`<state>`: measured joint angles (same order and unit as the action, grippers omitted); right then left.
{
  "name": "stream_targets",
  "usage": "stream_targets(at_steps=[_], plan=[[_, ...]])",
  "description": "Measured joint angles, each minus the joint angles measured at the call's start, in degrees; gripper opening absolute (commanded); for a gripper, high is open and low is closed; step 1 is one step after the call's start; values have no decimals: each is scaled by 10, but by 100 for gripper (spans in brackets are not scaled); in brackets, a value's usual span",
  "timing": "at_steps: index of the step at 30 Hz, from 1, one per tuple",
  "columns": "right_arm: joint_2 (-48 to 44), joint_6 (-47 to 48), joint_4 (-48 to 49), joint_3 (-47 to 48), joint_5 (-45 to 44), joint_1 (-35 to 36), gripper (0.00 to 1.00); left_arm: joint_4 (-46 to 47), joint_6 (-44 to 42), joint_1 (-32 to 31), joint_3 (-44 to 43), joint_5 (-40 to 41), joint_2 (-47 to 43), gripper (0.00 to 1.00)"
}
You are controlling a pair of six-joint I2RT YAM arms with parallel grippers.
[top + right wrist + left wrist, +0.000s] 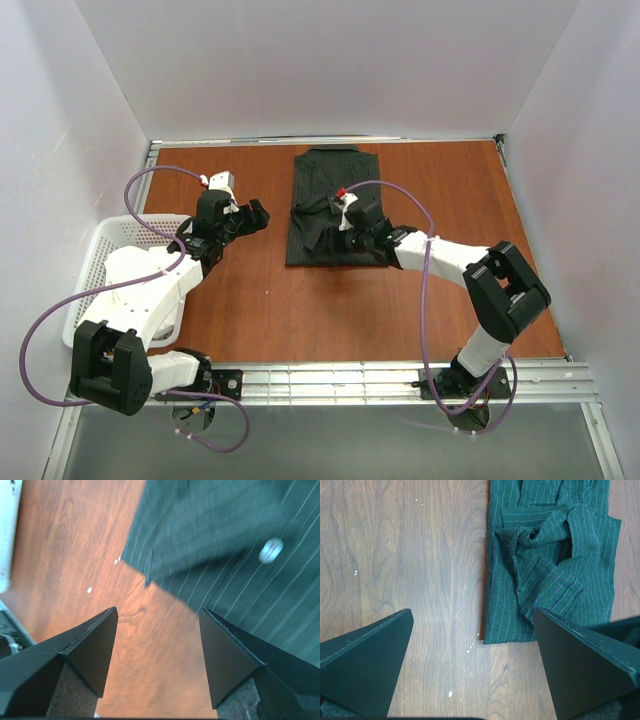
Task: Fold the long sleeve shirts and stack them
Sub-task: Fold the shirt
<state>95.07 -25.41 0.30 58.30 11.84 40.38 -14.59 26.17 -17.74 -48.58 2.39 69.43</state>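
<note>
Dark shirt (502, 595) lies ahead-right of the left pincer (473, 611), jaws wide apart over bare counter (395, 555). The right pincer (158, 610), jaws apart and empty, has the shirt's corner just ahead. Bunched sleeve (540, 537) on top: probably best to smooth it flat before folding further.

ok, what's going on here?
Two arms are working on a dark pinstriped shirt lying on the table. It looks partly folded, with a sleeve bunched across the front. The right end effector is over the shirt's near part, jaws apart, gripping nothing. The left end effector hovers open above bare wood beside the shirt's left edge. A white basket sits at the left.
</note>
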Motion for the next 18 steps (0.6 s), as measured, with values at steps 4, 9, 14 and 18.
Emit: stream_targets(at_steps=[4, 9, 14, 18], plan=[[7, -106, 39, -43, -2, 20, 60, 0, 0, 0, 0, 4, 0, 92], [31, -170, 93, -39, -9, 29, 59, -1, 0, 0, 0, 10, 0, 92], [75, -209, 124, -6, -14, 29, 52, -2, 0, 0, 0, 13, 0, 92], [104, -231, 139, 7, -14, 25, 50, -2, 0, 0, 0, 13, 0, 92]])
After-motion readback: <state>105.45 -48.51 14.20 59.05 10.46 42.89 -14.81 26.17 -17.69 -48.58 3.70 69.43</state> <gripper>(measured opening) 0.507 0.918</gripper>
